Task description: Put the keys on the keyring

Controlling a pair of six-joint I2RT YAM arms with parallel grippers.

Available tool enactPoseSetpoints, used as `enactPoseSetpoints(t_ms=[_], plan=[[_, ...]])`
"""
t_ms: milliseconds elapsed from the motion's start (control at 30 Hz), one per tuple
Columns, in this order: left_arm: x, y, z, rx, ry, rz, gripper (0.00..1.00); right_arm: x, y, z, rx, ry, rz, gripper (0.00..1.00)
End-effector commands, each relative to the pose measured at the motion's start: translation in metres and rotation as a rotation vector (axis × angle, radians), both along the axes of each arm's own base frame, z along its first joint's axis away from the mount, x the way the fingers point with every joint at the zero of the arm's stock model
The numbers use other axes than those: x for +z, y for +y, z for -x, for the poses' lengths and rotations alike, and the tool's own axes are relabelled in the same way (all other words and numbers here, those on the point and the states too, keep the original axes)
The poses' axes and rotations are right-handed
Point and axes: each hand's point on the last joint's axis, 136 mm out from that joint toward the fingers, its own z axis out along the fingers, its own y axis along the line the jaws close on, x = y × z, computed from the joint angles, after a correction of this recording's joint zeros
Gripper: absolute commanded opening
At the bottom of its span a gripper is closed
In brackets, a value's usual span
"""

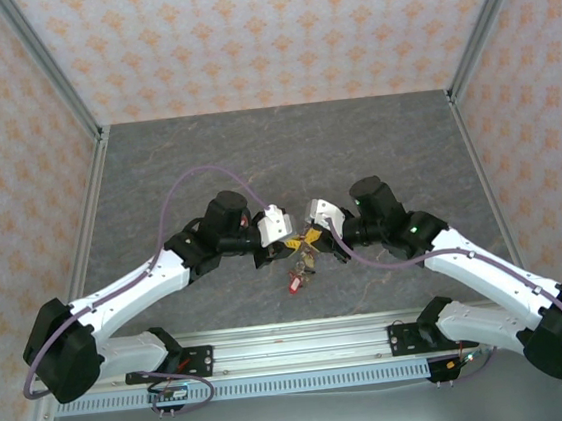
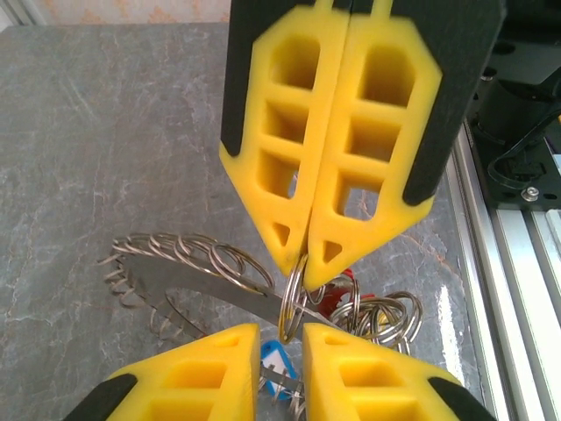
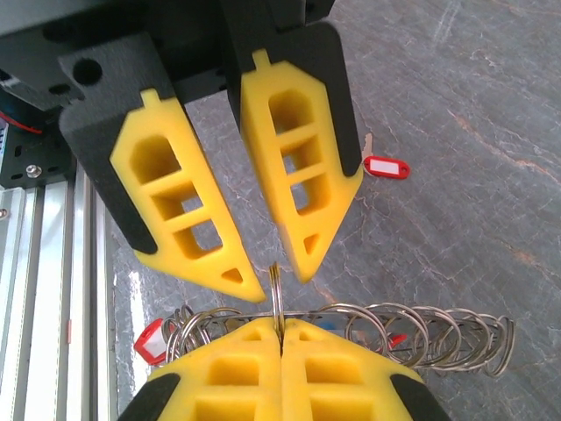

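In right wrist we saw a loose red key (image 3: 386,167) on the table (image 3: 456,105); left wrist gave a blue tag (image 2: 276,360). The keyring (image 3: 394,338) ran sideways, edge-on, at mid-table. The right gripper (image 3: 280,326) was clamped on it, and the left gripper (image 3: 279,279) had its jaws apart.

The jaws are yellow plastic, matt and faintly grainy, moulded with open pockets and backed by matt black plastic; the keyring (image 2: 197,285) is bare silvery metal, its flat band smooth and mirror-bright, its wire loops (image 3: 421,338) thin and glossy; the red tag (image 3: 386,167) is shiny hard plastic with a white paper-like insert; the blue tag (image 2: 276,360) looks the same; the surface (image 2: 105,132) looks like grey veined stone, smooth with a soft sheen; the rail (image 3: 44,289) is pale brushed metal; the arm shells (image 1: 128,282) are glossy white plastic; the walls (image 1: 242,34) look like matt printed paper.
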Motion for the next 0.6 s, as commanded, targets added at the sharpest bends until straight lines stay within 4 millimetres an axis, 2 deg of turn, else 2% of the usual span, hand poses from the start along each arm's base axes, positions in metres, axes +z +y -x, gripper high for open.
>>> enactPoseSetpoints(t_ms=[0, 400, 567], plan=[[0.018, -0.002, -0.002, 0.007, -0.040, 0.060, 0.21, 0.027, 0.009, 0.000, 0.047, -0.058, -0.057, 0.00], [0.004, -0.004, 0.000, -0.030, -0.007, 0.007, 0.20, 0.036, 0.017, -0.001, 0.073, -0.062, -0.107, 0.00], [0.000, -0.004, 0.001, -0.039, 0.000, -0.011, 0.13, 0.037, 0.019, -0.001, 0.075, -0.069, -0.115, 0.00]])
